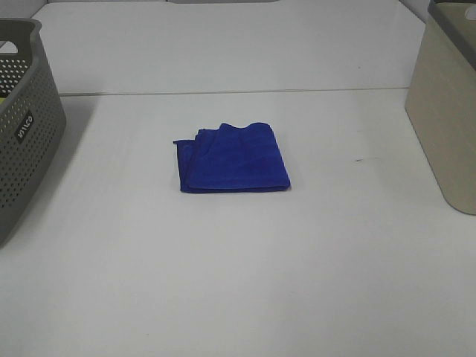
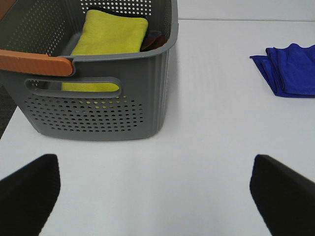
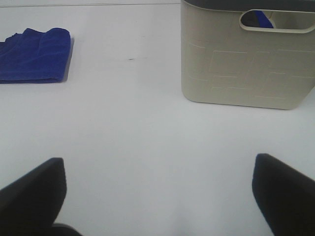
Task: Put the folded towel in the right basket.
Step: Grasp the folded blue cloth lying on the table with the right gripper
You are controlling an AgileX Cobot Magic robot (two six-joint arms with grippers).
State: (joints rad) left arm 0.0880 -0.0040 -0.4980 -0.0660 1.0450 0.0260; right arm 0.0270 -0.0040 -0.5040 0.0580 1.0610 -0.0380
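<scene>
Left of beige basket (image 1: 446, 111), folded towel (image 1: 232, 160), flat

The folded towel (image 1: 233, 158) lies between left basket (image 1: 26, 126) and right basket (image 1: 446, 119).

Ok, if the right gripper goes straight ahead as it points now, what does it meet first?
Likely the beige basket: the right gripper points over bare table just beside it, but one finger lines up with its wall. The towel lies well aside. Depth is unclear.
</scene>
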